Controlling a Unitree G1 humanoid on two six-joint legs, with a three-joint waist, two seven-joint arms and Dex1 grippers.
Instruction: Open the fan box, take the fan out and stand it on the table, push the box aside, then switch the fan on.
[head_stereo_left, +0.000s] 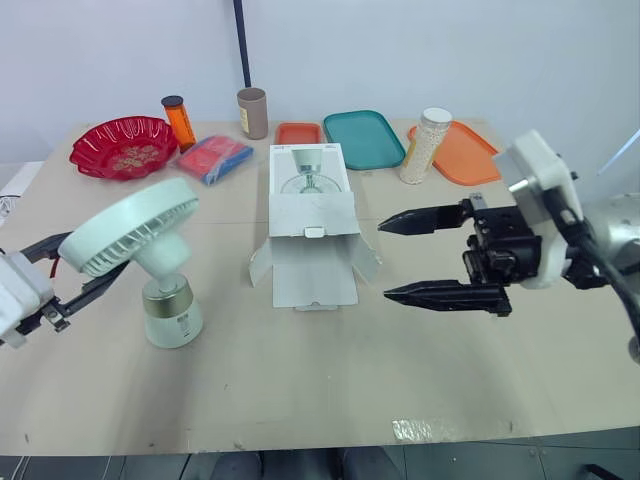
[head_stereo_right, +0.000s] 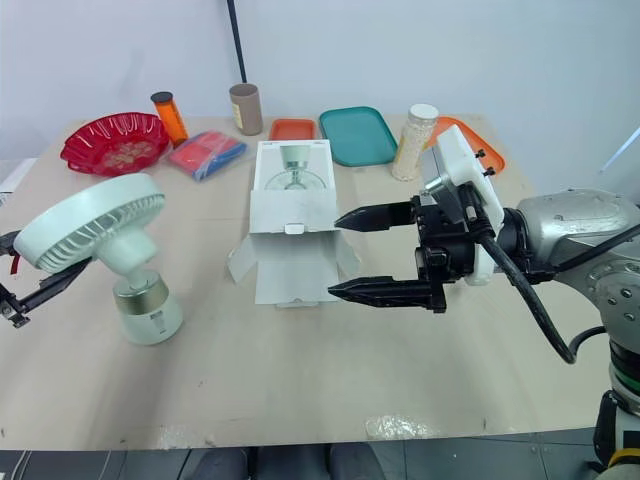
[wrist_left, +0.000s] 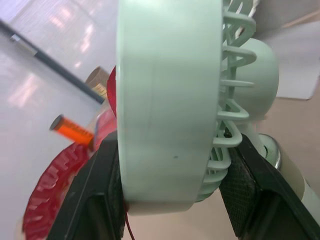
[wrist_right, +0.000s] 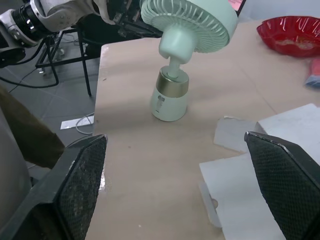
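Right gripper (head_stereo_left: 383, 258) hangs wide open just beside the opened box (head_stereo_left: 310, 215) — likely poised to push it aside — while left gripper (wrist_left: 170, 170) clamps the fan (head_stereo_left: 165, 300) by its head, carrying it over the table (head_stereo_left: 300, 390).

- Red bowl (head_stereo_left: 123, 146) with brownish bits inside, far left.
- Orange bottle (head_stereo_left: 178, 122), dark cap, upright just beside the bowl.
- Red-and-blue packet (head_stereo_left: 214, 158) near the bottle.
- Brown tube (head_stereo_left: 252, 113), upright.
- Small orange tray (head_stereo_left: 298, 133) beside a teal tray (head_stereo_left: 363, 138).
- Jar of white grains (head_stereo_left: 426, 146) at the edge of a larger orange tray (head_stereo_left: 462, 155).
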